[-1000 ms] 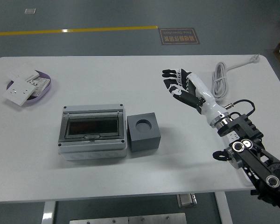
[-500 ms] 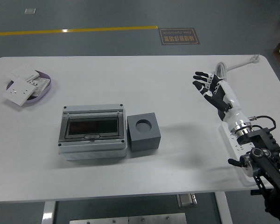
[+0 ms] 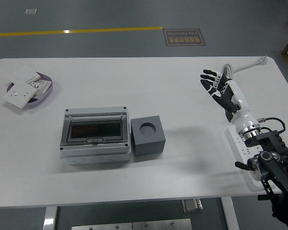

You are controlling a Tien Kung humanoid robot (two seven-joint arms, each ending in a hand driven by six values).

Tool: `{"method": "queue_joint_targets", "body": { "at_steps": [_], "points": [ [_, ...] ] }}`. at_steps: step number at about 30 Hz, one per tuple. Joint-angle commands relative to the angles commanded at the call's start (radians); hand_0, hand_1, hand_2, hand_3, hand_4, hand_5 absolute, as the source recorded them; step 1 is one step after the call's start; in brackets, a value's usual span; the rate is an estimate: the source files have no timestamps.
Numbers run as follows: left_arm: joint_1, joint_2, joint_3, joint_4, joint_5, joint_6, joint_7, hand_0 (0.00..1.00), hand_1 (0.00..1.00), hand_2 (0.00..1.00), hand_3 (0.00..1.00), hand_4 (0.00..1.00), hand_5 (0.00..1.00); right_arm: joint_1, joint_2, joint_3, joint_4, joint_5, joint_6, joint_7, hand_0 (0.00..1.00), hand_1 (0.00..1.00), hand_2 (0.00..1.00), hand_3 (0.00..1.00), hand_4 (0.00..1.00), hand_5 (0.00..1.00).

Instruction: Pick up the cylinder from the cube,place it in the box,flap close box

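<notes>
The right hand [image 3: 221, 88] is hovering, fingers spread and empty, near the bench's right edge, well apart from the cube [image 3: 148, 136] and closed box [image 3: 95, 134] lying leftward.

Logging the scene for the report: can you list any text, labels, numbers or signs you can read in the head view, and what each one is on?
Floor sign beyond the table: two lines of light print on a dark plate, too blurred to read.
Grey box: no readable label.
Grey cube: no print visible.
White switch plates in the purple tray: no print legible.
Right robot hand: no markings legible.
</notes>
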State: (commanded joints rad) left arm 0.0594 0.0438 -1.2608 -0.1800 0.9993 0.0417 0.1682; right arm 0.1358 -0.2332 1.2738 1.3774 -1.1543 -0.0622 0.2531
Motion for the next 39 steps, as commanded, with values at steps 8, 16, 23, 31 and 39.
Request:
{"method": "queue_joint_targets", "body": {
  "at_steps": [8,16,23,31,39],
  "points": [
    [-0.001,0.002,-0.002,0.0,0.002,0.0,0.001,0.923,0.852,0.854,0.951,0.002,0.002,0.001,-0.003,-0.003,0.003,-0.007,-0.002,-0.003,0.853,0.783,0.767,0.78,0.998,0.558],
    [-0.003,0.0,0.001,0.0,0.0,-0.001,0.001,0.923,0.852,0.854,0.951,0.002,0.002,0.006,-0.001,-0.014,0.01,-0.024,-0.008,-0.01,0.852,0.783,0.769,0.779,0.998,0.559],
    [-0.006,0.001,0.0,0.0,0.0,-0.001,0.0,0.923,0.852,0.854,0.951,0.002,0.002,0.009,-0.007,-0.01,0.015,-0.04,-0.015,-0.015,0.851,0.784,0.768,0.778,0.998,0.561],
    [-0.01,-0.001,-0.002,0.0,0.0,-0.001,-0.001,0.923,0.852,0.854,0.951,0.002,0.002,0.008,-0.004,-0.01,0.015,-0.048,-0.02,-0.018,0.851,0.785,0.768,0.78,0.998,0.562],
    [-0.012,-0.001,-0.004,0.0,0.0,0.0,-0.001,0.923,0.852,0.854,0.951,0.002,0.002,0.008,-0.004,-0.005,0.015,-0.05,-0.023,-0.018,0.849,0.786,0.771,0.777,0.998,0.564]
  ]
}}
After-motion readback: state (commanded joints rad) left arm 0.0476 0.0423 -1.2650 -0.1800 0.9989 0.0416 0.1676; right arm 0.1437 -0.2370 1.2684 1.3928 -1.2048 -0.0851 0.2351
